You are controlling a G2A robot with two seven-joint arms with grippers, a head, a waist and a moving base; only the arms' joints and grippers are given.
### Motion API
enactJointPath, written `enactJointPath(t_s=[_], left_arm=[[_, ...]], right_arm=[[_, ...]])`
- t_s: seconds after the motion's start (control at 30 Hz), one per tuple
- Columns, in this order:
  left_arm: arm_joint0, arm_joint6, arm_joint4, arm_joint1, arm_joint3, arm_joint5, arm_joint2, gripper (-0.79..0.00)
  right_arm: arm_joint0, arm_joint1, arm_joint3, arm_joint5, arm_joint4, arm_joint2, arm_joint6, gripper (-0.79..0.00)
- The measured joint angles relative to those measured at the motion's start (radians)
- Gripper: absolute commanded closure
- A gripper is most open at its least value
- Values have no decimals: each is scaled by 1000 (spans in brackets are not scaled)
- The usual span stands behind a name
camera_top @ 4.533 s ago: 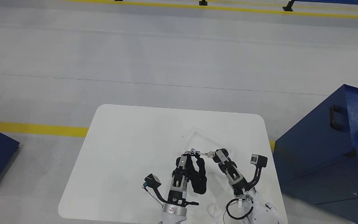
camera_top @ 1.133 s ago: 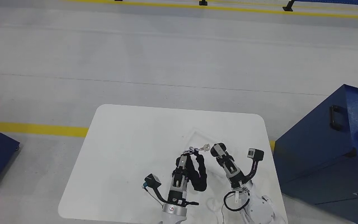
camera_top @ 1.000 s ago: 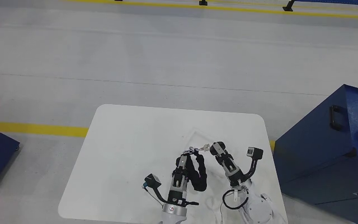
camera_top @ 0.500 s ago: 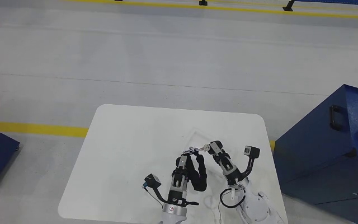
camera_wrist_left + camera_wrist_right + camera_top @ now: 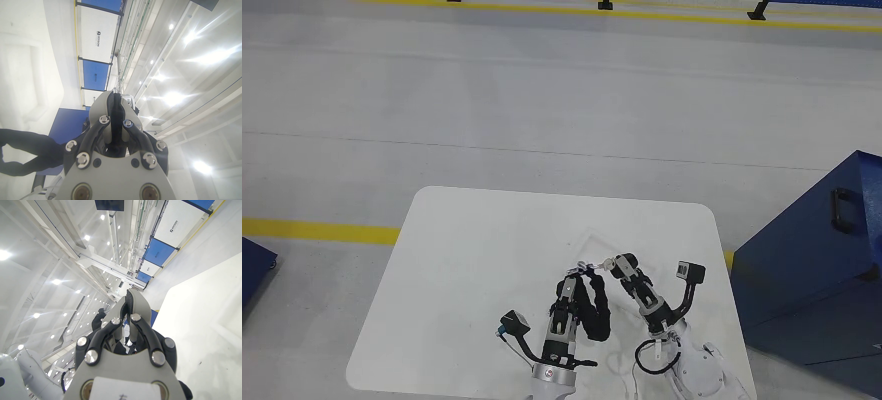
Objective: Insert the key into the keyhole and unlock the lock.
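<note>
A white table (image 5: 472, 290) is seen in the lower half of the top view. At its lower middle, the left gripper (image 5: 583, 273) and the right gripper (image 5: 615, 264) are held close, tip to tip. The left fingers are squeezed on the silver lock (image 5: 129, 99) — the right fingers are pinched on the tiny key (image 5: 600, 266), between both tips.

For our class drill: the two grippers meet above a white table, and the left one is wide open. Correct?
No: the left gripper is shut on the lock, as the left wrist view shows. It does meet the right gripper above the white table.
</note>
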Motion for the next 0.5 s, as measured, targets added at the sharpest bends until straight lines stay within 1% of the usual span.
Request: enactJointPath(t_s=[0.5], left_arm=[[0, 0, 0, 0, 0, 0, 0, 0]], right_arm=[[-6, -1, -4, -4, -3, 6, -4, 0]])
